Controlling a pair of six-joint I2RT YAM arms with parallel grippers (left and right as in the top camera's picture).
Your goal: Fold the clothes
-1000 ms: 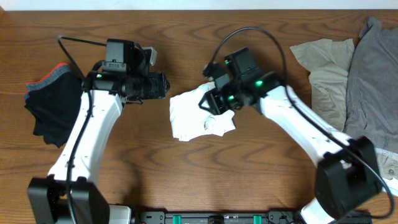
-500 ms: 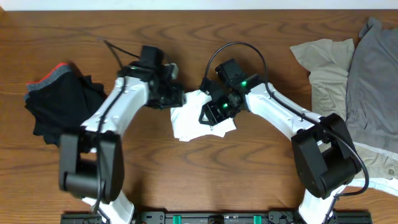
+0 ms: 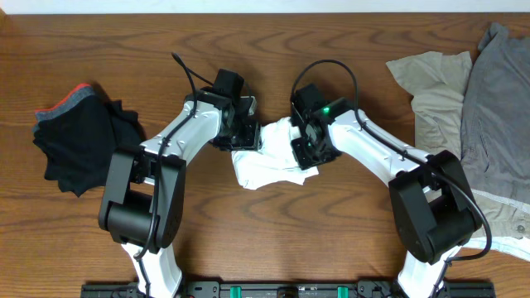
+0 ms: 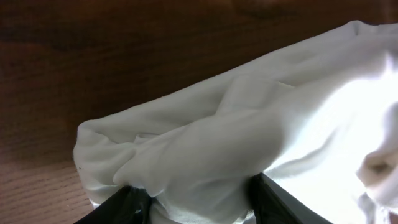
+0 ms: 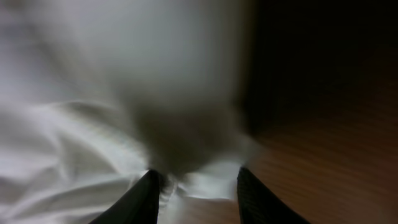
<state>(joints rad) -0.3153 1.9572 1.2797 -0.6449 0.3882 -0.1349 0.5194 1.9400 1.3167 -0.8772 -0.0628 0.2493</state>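
Note:
The white T-shirt lies crumpled at the table's middle; its print is hidden. My left gripper is at its upper left edge. In the left wrist view its fingers stand apart with a thick fold of the white cloth filling the gap. My right gripper is at the shirt's right edge. In the blurred right wrist view its fingers are apart, with the cloth's edge between them and bare wood by the right finger.
A black garment with a red trim lies at the left. A beige garment and a grey one lie heaped at the right edge. Bare wooden table lies in front of the shirt.
My left arm swung right from beside the black garment to the shirt's left edge. My right gripper shifted slightly right and down. The shirt is more bunched between them.

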